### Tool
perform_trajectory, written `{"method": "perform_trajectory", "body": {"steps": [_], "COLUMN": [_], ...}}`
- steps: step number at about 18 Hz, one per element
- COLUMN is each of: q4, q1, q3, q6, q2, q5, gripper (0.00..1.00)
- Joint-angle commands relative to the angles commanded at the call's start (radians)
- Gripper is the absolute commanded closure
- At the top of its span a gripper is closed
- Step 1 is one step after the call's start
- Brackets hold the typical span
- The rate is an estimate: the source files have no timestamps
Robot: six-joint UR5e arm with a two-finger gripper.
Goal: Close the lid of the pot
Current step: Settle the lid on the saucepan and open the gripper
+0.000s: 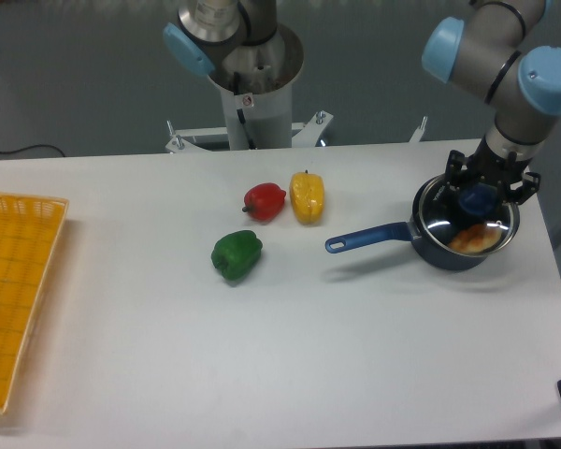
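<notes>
My gripper [482,194] stands over the blue knob of the glass lid [467,224], which sits on the dark blue pot [439,251] near the table's [355,355] right edge; whether my fingers grip the knob, I cannot tell. The pot's handle points left toward open white tabletop, grey wall behind
</notes>
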Motion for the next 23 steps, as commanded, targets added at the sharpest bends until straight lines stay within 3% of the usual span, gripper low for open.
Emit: {"method": "perform_trajectory", "body": {"steps": [5, 23], "q4": [0.037, 0.038], "q1": [0.0, 0.009], "q3": [-0.02, -0.051], "q6": [0.0, 0.003], "q2": [-0.003, 0.005], "q5": [0.002, 0.002], "gripper": [0.45, 0.45]}}
